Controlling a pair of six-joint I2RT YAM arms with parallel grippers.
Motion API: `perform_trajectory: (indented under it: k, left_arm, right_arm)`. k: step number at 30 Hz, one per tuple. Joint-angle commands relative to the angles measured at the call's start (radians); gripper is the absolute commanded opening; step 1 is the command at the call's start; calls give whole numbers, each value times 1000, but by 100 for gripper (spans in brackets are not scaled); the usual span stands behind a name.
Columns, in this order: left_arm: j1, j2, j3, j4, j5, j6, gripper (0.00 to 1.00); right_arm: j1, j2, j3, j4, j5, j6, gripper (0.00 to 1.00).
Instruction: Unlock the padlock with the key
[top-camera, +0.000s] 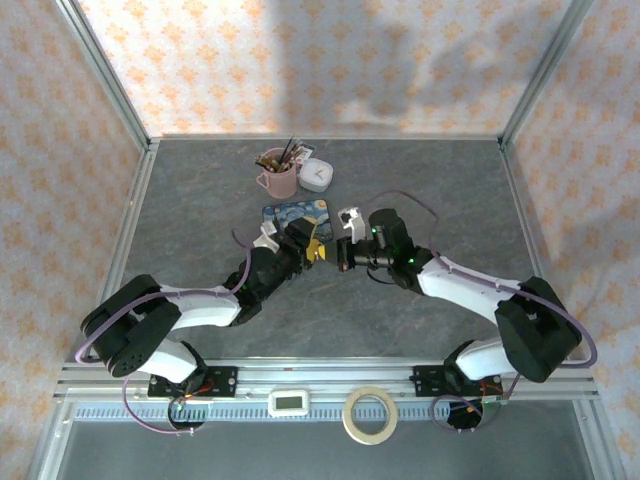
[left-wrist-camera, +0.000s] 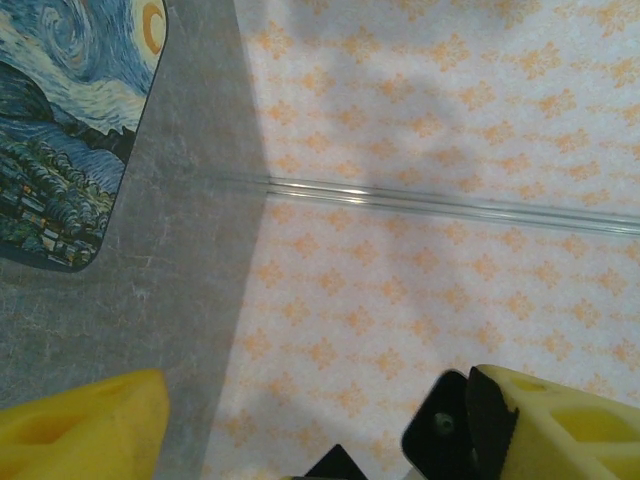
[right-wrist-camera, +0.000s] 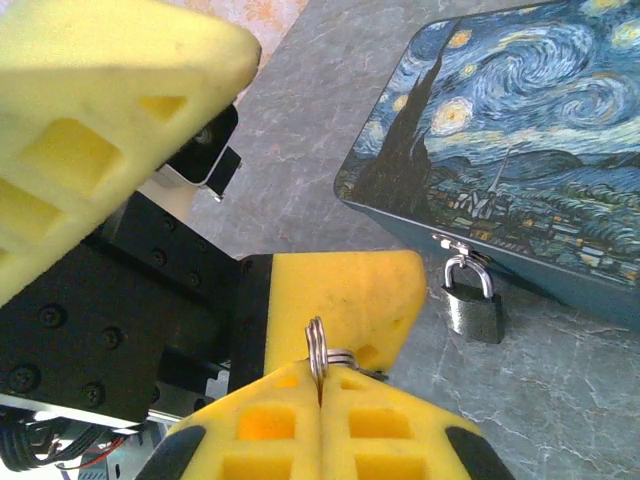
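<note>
My right gripper (right-wrist-camera: 320, 385) is shut on the key (right-wrist-camera: 318, 348). Its silver split rings stick up from the seam between the yellow pads, and the blades are hidden. The padlock (right-wrist-camera: 473, 305), dark with a silver shackle, hangs shut on the hasp at the front wall of the blue Starry Night tin (right-wrist-camera: 520, 150). My left gripper (left-wrist-camera: 320, 425) is open with nothing between its fingers. One of its yellow fingers (right-wrist-camera: 340, 295) stands right behind the key rings. In the top view the left gripper (top-camera: 312, 247) and the right gripper (top-camera: 345, 254) meet tip to tip just in front of the tin (top-camera: 297, 212).
A pink mug of brushes (top-camera: 278, 178) and a white round object (top-camera: 316, 175) stand behind the tin. A tape roll (top-camera: 370, 414) and a small white device (top-camera: 291, 402) lie on the near rail. Patterned walls close in the table on three sides.
</note>
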Motion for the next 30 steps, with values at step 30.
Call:
perform_trajectory:
  k: [30]
  left_arm:
    - [-14,-32,6,-17,-11,44,75]
  right_arm:
    - [6,-37,-9,-68,71,-63,0]
